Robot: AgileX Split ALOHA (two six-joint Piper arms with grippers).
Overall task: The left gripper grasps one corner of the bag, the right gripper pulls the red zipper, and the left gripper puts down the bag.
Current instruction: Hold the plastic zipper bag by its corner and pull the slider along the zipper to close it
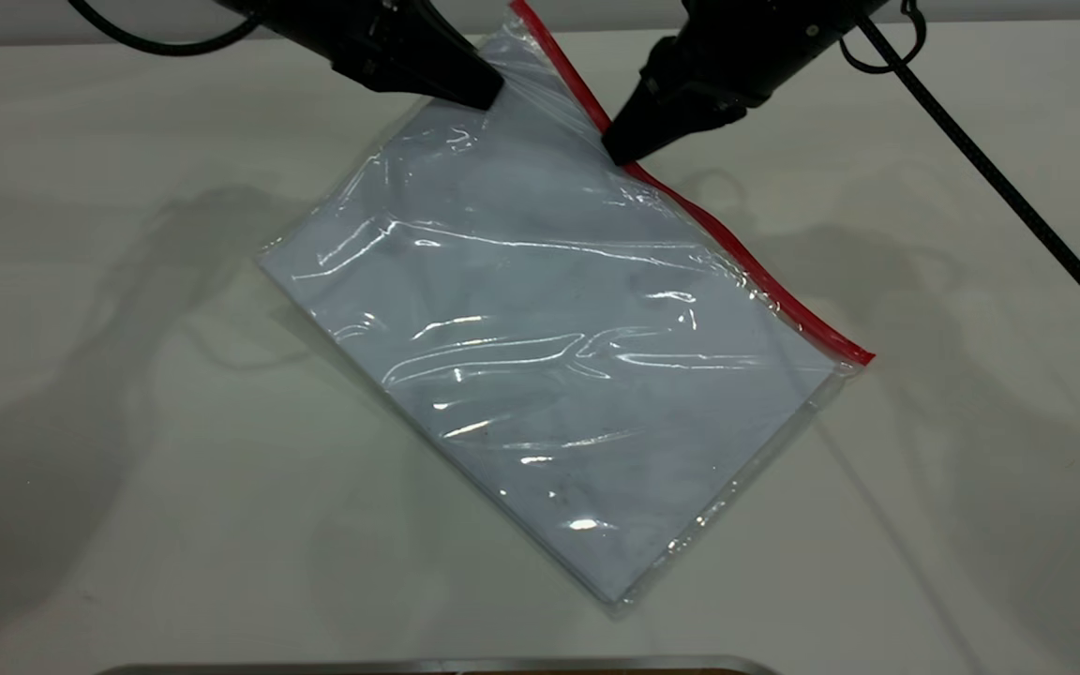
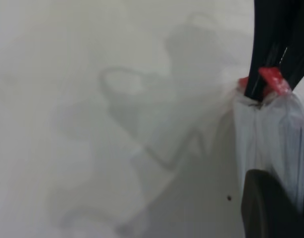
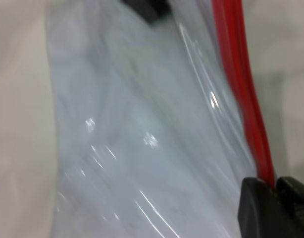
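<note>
Near the table's [image 1: 81, 394] far edge, the left gripper [image 1: 488, 94] pinches the lifted bag [image 1: 549, 375] while the right gripper [image 1: 617, 150] clamps the red zipper [image 1: 746, 258], so pulling should run straight along the strip, against steady tension.

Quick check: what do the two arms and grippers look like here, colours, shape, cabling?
Both look near-identical: the matte black, tapered left gripper and the matte black, tapered right gripper, each narrowing to a wedge tip. A black cable trails from the right arm, a looped one from the left. No markings visible.
</note>
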